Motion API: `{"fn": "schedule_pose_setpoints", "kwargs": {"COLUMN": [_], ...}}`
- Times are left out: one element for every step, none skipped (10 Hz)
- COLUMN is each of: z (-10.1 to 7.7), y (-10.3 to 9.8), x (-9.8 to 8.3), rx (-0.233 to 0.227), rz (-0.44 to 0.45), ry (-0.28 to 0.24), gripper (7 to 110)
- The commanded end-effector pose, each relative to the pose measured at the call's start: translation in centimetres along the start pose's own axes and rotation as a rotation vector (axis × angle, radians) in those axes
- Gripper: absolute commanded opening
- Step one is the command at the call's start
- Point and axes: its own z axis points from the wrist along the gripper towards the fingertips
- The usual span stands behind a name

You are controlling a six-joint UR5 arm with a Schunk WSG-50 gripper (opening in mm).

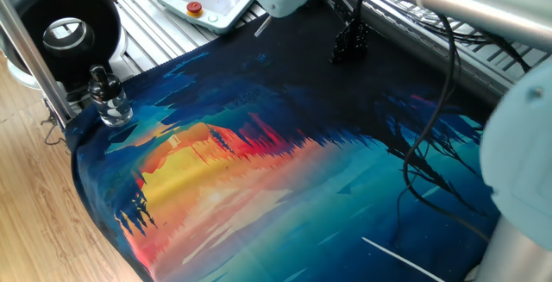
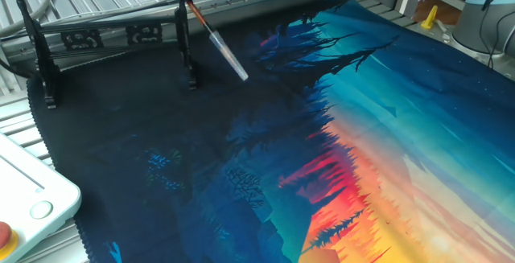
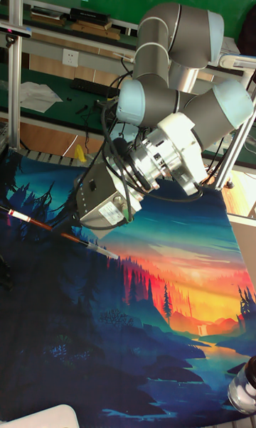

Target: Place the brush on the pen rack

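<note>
tool (image 3: 71, 223) – I see it clamped on the brush (image 2: 219, 43), held above the worktop (image 2: 418, 134) | brush – tilted, pale end pointing down toward the dark cloth, not touching | pen rack (image 1: 351, 40) – I see it standing on the dark far part of the cloth, close to brush | glass bottle (image 1: 109, 99) – at cloth's corner

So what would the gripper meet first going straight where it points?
Most likely the dark part of the mat: the gripper, holding the brush, angles down at it. Depth is unclear, but nothing else shows between.
</note>
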Motion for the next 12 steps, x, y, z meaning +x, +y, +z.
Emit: {"fn": "schedule_pose_setpoints", "kwargs": {"z": [-0.3, -0.4, -0.4, -0.4, -0.5, -0.5, -0.6, -0.6, -0.6, -0.6, -0.5, -0.4], "y": [1.6, 1.5, 1.4, 1.5, 1.4, 1.3, 1.2, 1.0, 0.9, 0.5, 0.1, -0.3], "x": [2.8, 2.9, 3.3, 3.3, 3.5, 3.4, 3.8, 4.2, 4.2, 4.2, 4.4, 4.5], "rx": [-0.044, -0.04, -0.04, -0.043, -0.036, -0.035, -0.03, -0.032, -0.035, -0.024, -0.021, -0.022], "rz": [-0.029, -0.036, -0.04, -0.04, -0.036, -0.032, -0.034, -0.038, -0.034, -0.029, -0.027, -0.023], "ry": [0.091, 0.094, 0.109, 0.109, 0.109, 0.1, 0.107, 0.11, 0.098, 0.094, 0.089, 0.082], "gripper": [7, 7, 7, 7, 7, 7, 7, 7, 7, 7, 7, 7]}}
